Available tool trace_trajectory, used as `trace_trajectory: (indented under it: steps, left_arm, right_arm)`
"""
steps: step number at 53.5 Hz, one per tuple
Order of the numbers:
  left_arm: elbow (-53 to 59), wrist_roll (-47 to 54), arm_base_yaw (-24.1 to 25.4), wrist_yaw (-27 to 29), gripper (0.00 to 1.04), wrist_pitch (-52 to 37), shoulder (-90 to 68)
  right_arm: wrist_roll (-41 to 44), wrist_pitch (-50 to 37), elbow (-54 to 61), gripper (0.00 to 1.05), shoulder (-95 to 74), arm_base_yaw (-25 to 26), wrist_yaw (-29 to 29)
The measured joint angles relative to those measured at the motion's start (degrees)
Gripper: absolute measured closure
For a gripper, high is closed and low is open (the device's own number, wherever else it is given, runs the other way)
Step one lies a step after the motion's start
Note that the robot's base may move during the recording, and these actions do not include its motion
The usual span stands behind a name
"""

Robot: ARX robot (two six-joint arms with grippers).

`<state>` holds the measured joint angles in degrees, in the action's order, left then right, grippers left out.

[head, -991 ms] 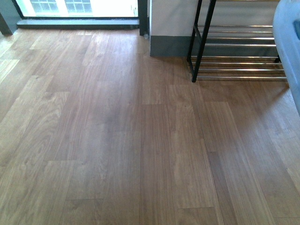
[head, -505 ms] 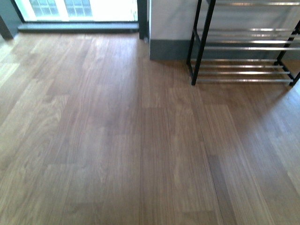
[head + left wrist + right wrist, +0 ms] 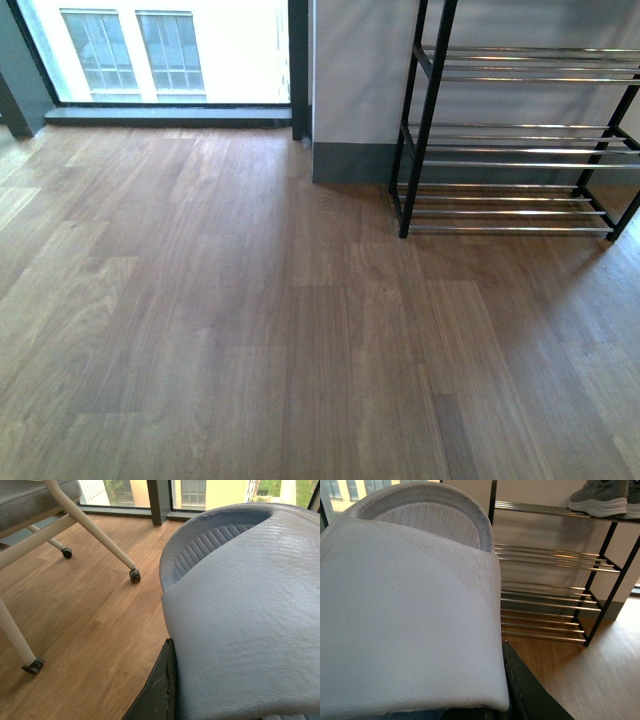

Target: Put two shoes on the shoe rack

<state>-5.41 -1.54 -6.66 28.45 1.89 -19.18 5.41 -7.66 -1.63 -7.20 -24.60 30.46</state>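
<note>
Pale-blue slipper [image 3: 240,630] gripped in left hand [image 3: 161,687]; whitish slipper [image 3: 405,620] in right hand [image 3: 520,692], facing rack [image 3: 545,556].

The floor [image 3: 250,330] is brown wood planks with a fine grain, some lighter and some darker. The shoe rack [image 3: 420,120] has a black frame and shiny silver bars. The wall [image 3: 350,70] behind it is pale grey-white, with a dark grey skirting [image 3: 350,162]. On the rack's top shelf 2 sneakers are grey with white soles. The left slipper [image 3: 240,630] is pale blue, its strap finely grained and its insole ribbed. The right slipper [image 3: 405,620] looks whiter, with the same ribs. The chair [image 3: 30,500] has a grey seat, cream legs and black casters.
</note>
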Motion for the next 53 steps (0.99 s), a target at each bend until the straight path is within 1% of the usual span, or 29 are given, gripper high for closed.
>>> trace_trajectory:
  steps: [10,24,53]
  left_arm:
    - [0.0,-0.02,0.0,-0.04,1.03,0.0,0.0]
    - [0.0,0.0,0.0,-0.13,1.03,0.0,-0.04]
    - [0.02,0.0,0.0,-0.61,1.03,0.0,-0.04]
  right_arm:
    - [-0.09,-0.17,0.04,1.03,-0.26,-1.07,0.66]
    - [-0.02,-0.33,0.07,1.03,-0.22,-0.66,0.39]
    - [2.23,-3.37,0.22,1.03,-1.44,-3.96,2.73]
